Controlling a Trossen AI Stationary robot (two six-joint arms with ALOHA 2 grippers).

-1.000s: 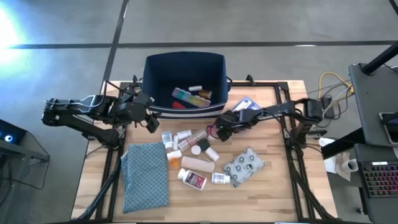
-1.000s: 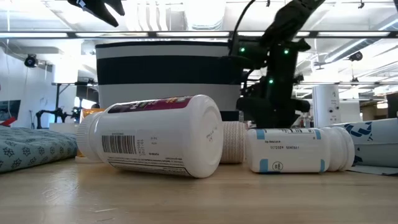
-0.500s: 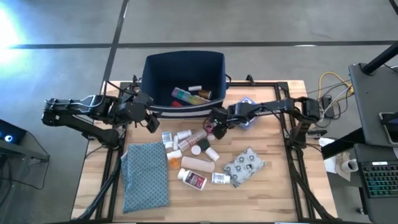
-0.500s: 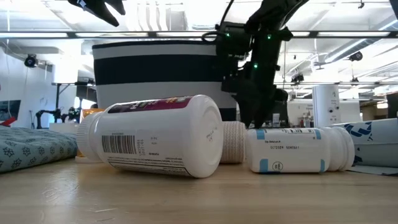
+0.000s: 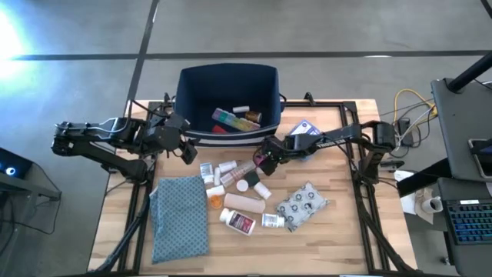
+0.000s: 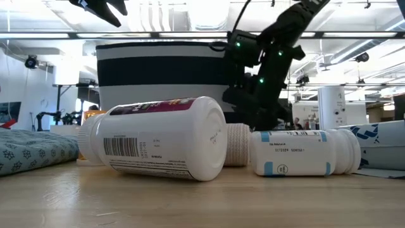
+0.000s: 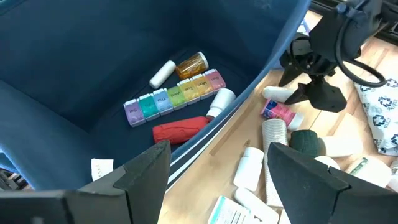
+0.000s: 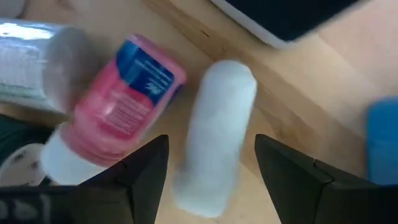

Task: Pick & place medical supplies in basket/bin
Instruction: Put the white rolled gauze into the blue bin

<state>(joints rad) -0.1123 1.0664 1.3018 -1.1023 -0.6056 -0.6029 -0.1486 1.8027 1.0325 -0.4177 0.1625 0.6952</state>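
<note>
The navy striped bin [image 5: 184,85] stands at the table's far edge; inside lie a rainbow pill organizer [image 7: 174,96], a red roll [image 7: 180,129], an amber bottle and small white items. More supplies lie in a pile [image 5: 238,192] on the wood in front of it. My right gripper [image 5: 265,159] hangs open low over the pile's far end, its fingers either side of a small white bottle [image 8: 217,134], beside a pink-labelled bottle [image 8: 121,115]. My left gripper [image 5: 187,152] is open and raised by the bin's near left corner.
A teal dotted cloth [image 5: 181,215] lies at the near left. A grey patterned pouch [image 5: 301,204] and a blue-white box [image 5: 304,129] lie to the right of the pile. Large white bottles [image 6: 164,145] lie on their sides near the table's near edge.
My right gripper moved toward the table's left and far side, rising beside the bin's front wall, then came back down a little over the pile's far end. It stayed open. The left arm kept still.
</note>
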